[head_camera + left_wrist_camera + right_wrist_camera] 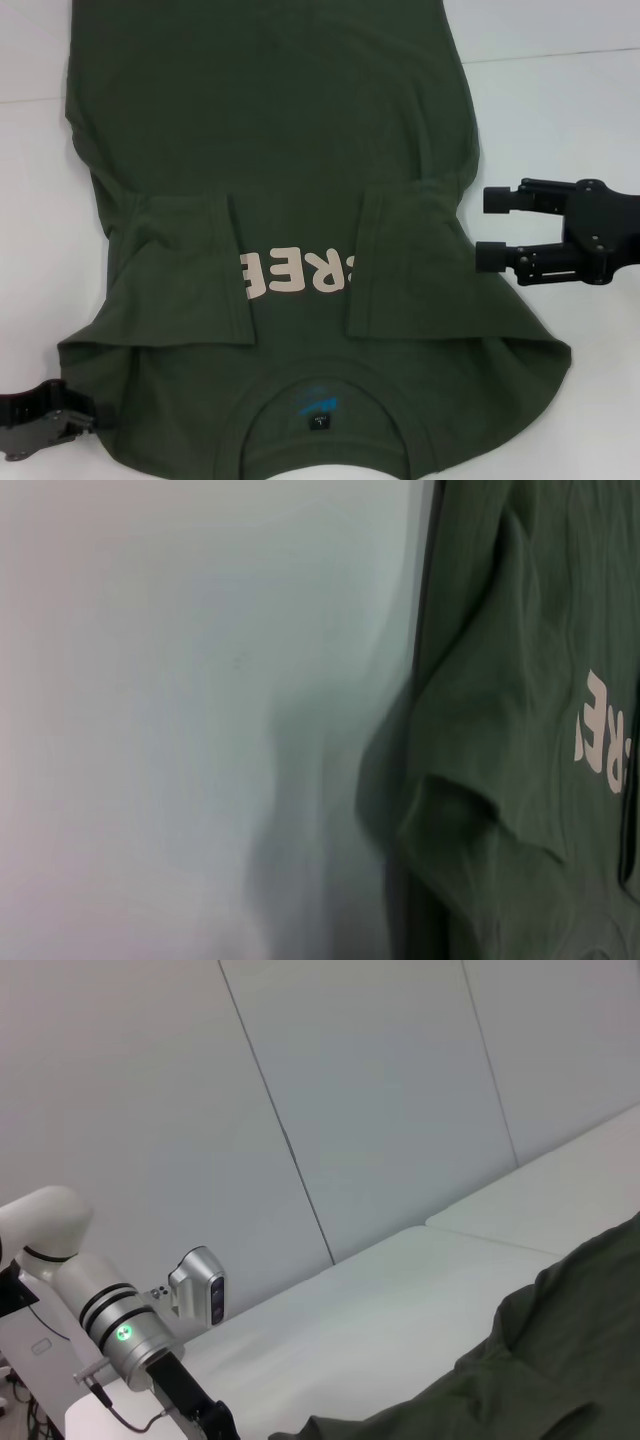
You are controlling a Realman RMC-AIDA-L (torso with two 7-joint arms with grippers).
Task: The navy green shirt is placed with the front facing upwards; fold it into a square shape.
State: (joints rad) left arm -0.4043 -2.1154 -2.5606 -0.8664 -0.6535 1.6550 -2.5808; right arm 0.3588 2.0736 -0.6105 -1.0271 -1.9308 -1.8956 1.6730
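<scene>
On the white worktop (560, 110), one shirt (270, 110) lies front up, spread from 12 o'clock down past 6 o'clock of the head view, collar (320, 415) w/ neck label (318, 405) at 6, i.e. nearest the robot. Both sleeves are already turned inward over the chest: left sleeve (190, 270) at approx 9 o'clock of the lettering (296, 273), right sleeve (400, 260) at 3 o'clock. They cover the ends of the print, so only "REE" reads. My guess: sleeves sit there to square off the sides before the body gets folded; that lengthwise fold isn't done yet, hem end runs out of view at 12.

Right tool (492, 228) hovers at 3 o'clock, just beside the shirt's right edge, not touching cloth; two fingers spread apart, nothing between them. Likely placed there to come in for the side or shoulder edge next.

Left tool (45, 420) sits at 8 o'clock, low, at the shirt's left shoulder corner. It's nearly shut and still closing; can't tell whether it has cloth; too little shows. Left wrist view shows only the shirt's edge and bunched sleeve fold vs. bare worktop.

Count: 1 shirt, 2 sleeves folded in, 2 tools, 1 label, 3 letters visible.
</scene>
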